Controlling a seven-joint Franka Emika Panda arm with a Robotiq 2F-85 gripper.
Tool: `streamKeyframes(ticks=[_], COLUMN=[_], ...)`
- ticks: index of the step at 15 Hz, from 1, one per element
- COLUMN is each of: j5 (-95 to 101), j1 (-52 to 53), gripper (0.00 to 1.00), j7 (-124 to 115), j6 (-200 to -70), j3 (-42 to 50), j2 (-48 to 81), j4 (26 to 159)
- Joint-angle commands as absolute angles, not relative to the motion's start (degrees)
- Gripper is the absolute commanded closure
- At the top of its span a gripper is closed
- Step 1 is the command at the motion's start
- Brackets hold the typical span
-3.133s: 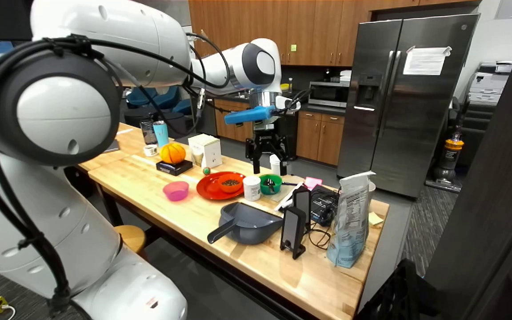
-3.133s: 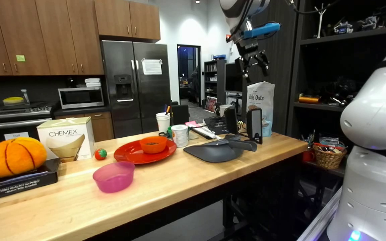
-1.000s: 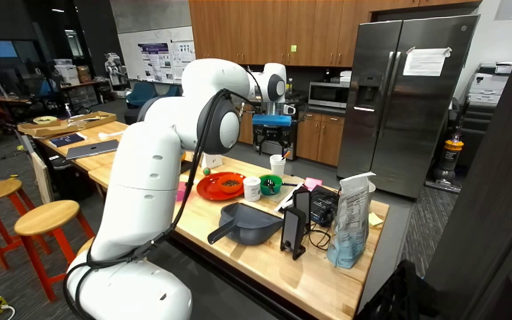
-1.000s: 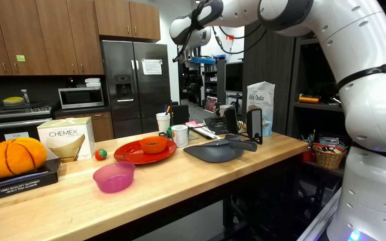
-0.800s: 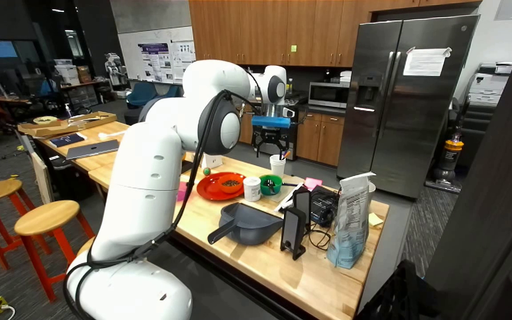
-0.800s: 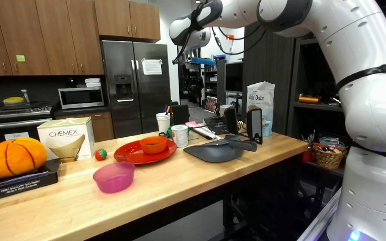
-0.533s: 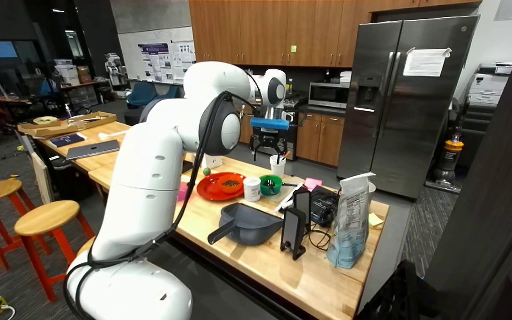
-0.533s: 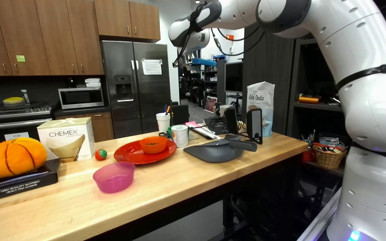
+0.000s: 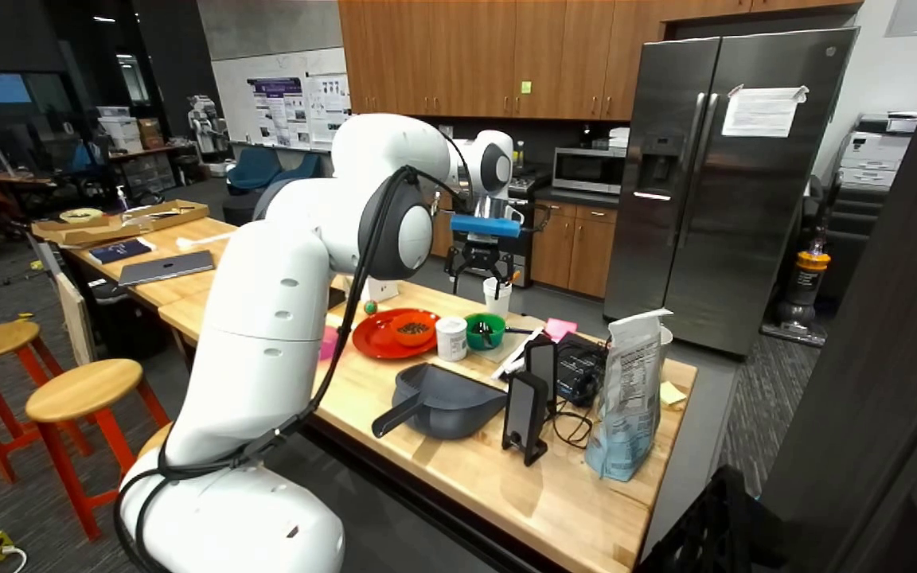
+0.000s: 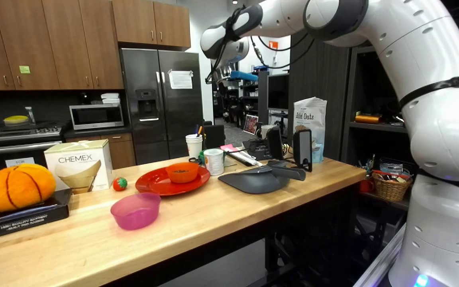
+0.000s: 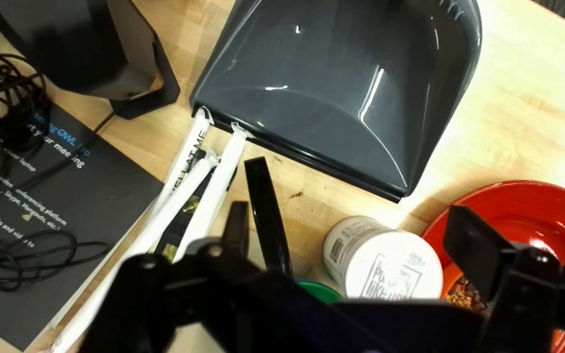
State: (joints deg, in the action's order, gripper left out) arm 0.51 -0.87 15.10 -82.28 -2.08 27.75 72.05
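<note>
Gripper (image 11: 348, 220) was spread wide, nothing held, and white canister (image 11: 394, 269), seen lower right of centre in wrist view, could have been tipped by any off-centre descent.

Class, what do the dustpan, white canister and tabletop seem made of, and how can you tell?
Dustpan: probably moulded grey plastic, glossy, with light streaks along its curves.
White canister: perhaps plastic or coated cardboard; its smooth, printed surface and lid leave that open.
Tabletop: pale wood, perhaps varnished, showing grain and soft reflections.
</note>
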Motion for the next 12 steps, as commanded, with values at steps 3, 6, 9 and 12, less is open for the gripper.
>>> streamKeyframes(ticks=[3, 6, 9, 12], j5=[2.2, 2.3, 1.8, 1.1], j1=[-1.4, -1.5, -1.8, -2.0], gripper=[0.0, 0.0, 0.0, 0.0], j7=[18.2, 18.3, 17.9, 18.0], j6=[-91.1, -95.5, -98.3, -99.5], j3=[-2.0, -1.9, -2.0, -2.2], j2=[26.0, 25.8, 25.1, 24.8], j4=[75.9, 78.9, 82.6, 85.5])
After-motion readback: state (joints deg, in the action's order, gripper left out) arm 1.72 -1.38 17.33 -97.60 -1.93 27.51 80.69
